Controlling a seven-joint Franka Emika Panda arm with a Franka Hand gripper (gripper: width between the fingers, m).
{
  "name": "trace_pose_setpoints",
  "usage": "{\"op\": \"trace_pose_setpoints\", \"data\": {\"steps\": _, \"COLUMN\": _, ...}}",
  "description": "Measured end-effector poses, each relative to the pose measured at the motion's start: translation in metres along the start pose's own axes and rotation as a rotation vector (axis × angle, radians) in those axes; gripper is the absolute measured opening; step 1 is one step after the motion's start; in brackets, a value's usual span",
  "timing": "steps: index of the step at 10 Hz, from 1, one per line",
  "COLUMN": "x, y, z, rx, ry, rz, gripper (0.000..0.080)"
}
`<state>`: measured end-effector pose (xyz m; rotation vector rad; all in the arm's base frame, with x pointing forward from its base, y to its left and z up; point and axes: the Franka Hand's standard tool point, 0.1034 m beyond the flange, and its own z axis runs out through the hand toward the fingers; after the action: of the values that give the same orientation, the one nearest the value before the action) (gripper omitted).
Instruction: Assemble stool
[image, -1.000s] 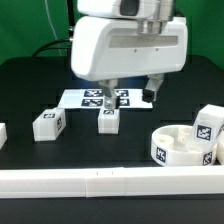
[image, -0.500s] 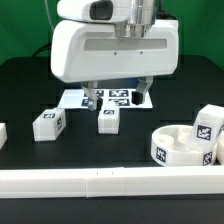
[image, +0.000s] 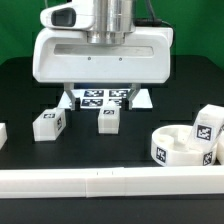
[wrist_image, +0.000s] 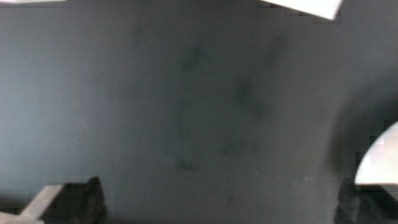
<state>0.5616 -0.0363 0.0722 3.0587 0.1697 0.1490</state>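
The round white seat (image: 176, 146) lies at the exterior view's right, with one tagged leg (image: 208, 126) resting against its far rim. Two more white legs lie on the black table, one (image: 47, 123) left of centre and one (image: 108, 120) in the middle. My gripper (image: 101, 99) hangs above the table behind these two legs, in front of the marker board (image: 106, 96). It is open, with nothing between its fingers. In the wrist view the dark fingertips (wrist_image: 71, 202) frame bare black table, and my gripper (wrist_image: 217, 206) holds nothing.
A long white rail (image: 110, 181) runs along the table's front edge. A white block (image: 3, 133) is cut off at the exterior view's left edge. In the wrist view a curved white shape (wrist_image: 381, 160) and a white corner (wrist_image: 313, 7) show at the picture's borders.
The gripper has moved toward the exterior view's left and closer to the camera, still open. The seat and legs have not moved.
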Motion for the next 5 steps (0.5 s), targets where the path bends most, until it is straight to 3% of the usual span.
{"op": "trace_pose_setpoints", "data": {"steps": 2, "x": 0.000, "y": -0.002, "z": 0.000, "rx": 0.012, "ry": 0.001, "rz": 0.107, "gripper": 0.0649}}
{"op": "trace_pose_setpoints", "data": {"steps": 4, "x": -0.015, "y": 0.008, "z": 0.010, "rx": 0.036, "ry": -0.053, "rz": 0.148, "gripper": 0.0649}}
{"op": "trace_pose_setpoints", "data": {"steps": 5, "x": -0.020, "y": 0.009, "z": 0.016, "rx": 0.033, "ry": -0.047, "rz": 0.152, "gripper": 0.0649}}
